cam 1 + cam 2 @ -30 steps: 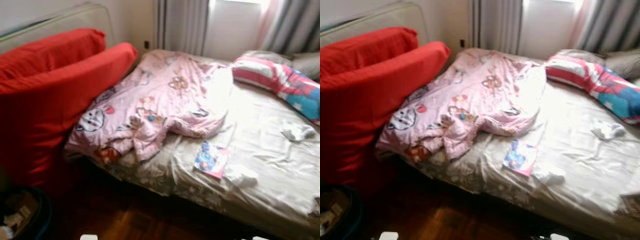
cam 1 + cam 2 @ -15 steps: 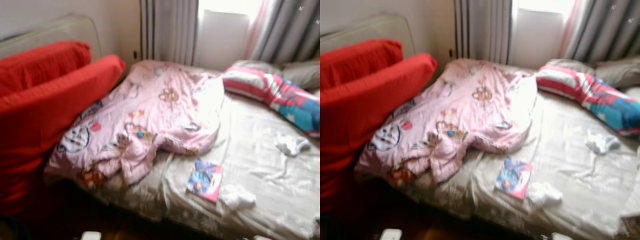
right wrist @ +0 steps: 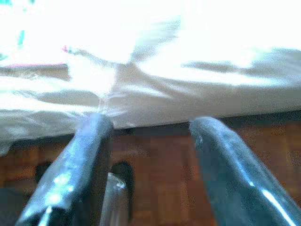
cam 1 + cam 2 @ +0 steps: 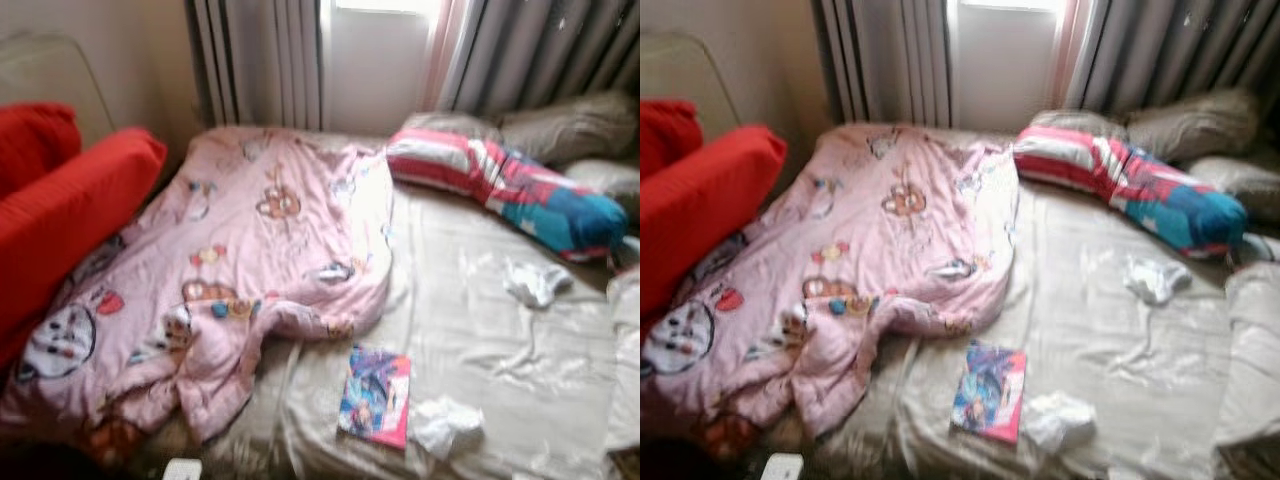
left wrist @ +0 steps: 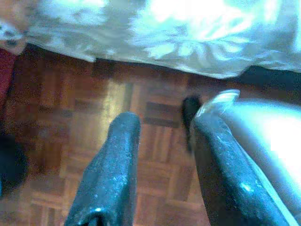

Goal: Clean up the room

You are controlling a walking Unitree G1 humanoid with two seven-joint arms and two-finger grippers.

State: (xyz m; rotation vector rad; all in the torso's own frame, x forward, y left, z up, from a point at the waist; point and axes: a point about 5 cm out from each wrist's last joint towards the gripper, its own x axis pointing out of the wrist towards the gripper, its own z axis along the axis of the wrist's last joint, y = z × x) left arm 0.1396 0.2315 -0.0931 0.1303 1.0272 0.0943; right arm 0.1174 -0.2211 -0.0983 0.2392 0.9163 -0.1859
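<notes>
Two open claws (image 5: pixel 162 141) (image 3: pixel 150 136), one book (image 4: pixel 375 396)

The left gripper (image 5: pixel 162 136) hangs above a brown parquet floor (image 5: pixel 84 117), its two black fingers (image 5: pixel 113 174) spread apart with nothing between them. Beyond the fingertips, the pale patterned bedsheet (image 5: pixel 188 33) drapes over the bed's edge and ends just above the floor. A shiny silver robot part (image 5: pixel 268 141) lies just beside one finger. The picture is somewhat blurred.
</notes>
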